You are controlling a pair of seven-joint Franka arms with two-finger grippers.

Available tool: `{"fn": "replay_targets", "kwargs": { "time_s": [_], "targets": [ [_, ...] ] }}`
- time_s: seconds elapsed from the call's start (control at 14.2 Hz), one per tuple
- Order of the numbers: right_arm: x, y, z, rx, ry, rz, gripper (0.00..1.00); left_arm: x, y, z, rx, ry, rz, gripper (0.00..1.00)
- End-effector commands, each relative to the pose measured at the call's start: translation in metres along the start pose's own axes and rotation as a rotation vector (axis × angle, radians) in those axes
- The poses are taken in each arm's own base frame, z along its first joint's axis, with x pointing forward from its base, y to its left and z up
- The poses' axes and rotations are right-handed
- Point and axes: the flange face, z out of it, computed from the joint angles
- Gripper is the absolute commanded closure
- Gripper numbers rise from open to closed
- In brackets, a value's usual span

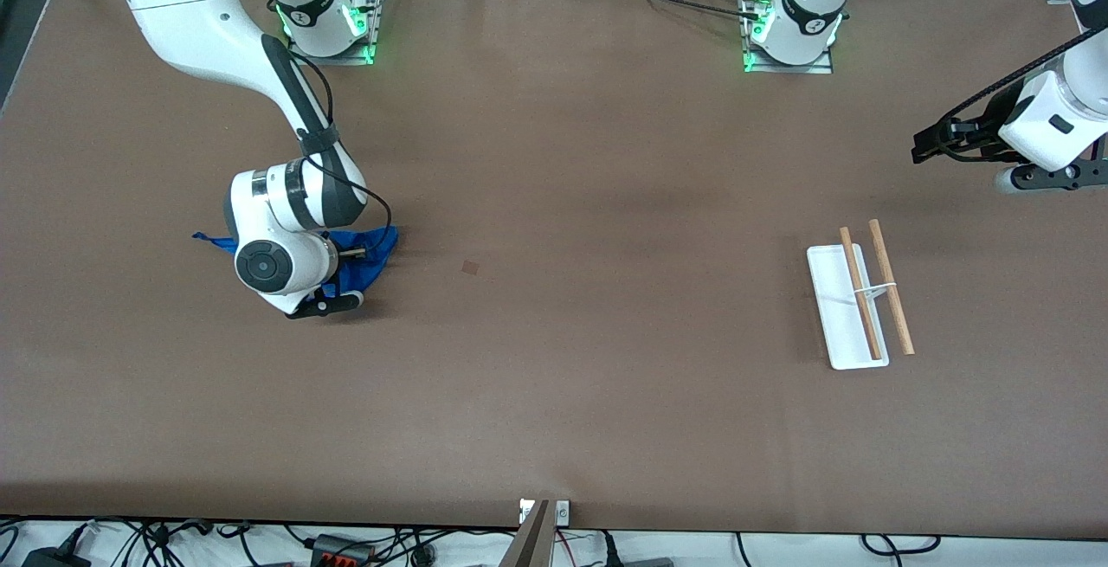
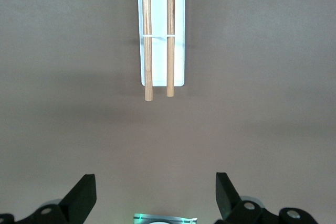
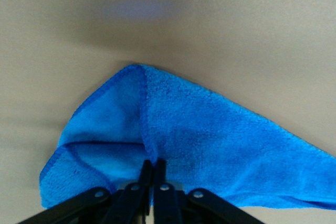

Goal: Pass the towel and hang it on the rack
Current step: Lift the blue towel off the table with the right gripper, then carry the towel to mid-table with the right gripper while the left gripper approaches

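Observation:
The blue towel (image 1: 362, 248) lies bunched on the brown table toward the right arm's end, mostly hidden under the right arm's wrist. My right gripper (image 1: 374, 248) is down at it, its fingers shut on a fold of the towel (image 3: 210, 135), as the right wrist view (image 3: 153, 162) shows. The rack (image 1: 866, 303), a white base with two wooden rods, stands toward the left arm's end. My left gripper (image 1: 939, 144) waits high above the table, farther from the front camera than the rack, open and empty (image 2: 155, 182). The rack (image 2: 157, 35) shows in its view.
The brown table (image 1: 563, 333) is bare between towel and rack apart from a small dark mark (image 1: 470, 267). Both arm bases (image 1: 788, 39) stand along the edge farthest from the front camera. Cables run along the edge nearest to it.

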Motion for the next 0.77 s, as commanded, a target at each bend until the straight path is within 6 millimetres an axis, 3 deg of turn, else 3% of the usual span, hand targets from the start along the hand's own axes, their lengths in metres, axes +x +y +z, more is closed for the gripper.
{"fn": "replay_targets", "kwargs": {
  "time_s": [0.0,0.14,0.28,0.49,0.7],
  "targets": [
    [0.002,-0.004,-0.003,0.007,-0.001,-0.012,1.0,0.002,-0.002,-0.007,-0.02,0.001,0.02,0.0],
    [0.002,-0.009,-0.033,0.007,0.041,-0.026,1.0,0.002,-0.002,-0.007,-0.02,0.001,0.02,0.0],
    [-0.014,-0.011,-0.083,0.017,0.063,-0.025,1.0,0.002,-0.002,-0.007,-0.02,0.001,0.023,0.0],
    [-0.034,-0.051,-0.176,0.039,0.188,-0.076,1.0,0.002,-0.003,-0.007,-0.021,0.001,0.024,0.0],
    [-0.058,-0.121,-0.272,0.101,0.307,-0.084,1.0,0.002,-0.003,-0.007,-0.021,0.001,0.024,0.0]
  ]
}}
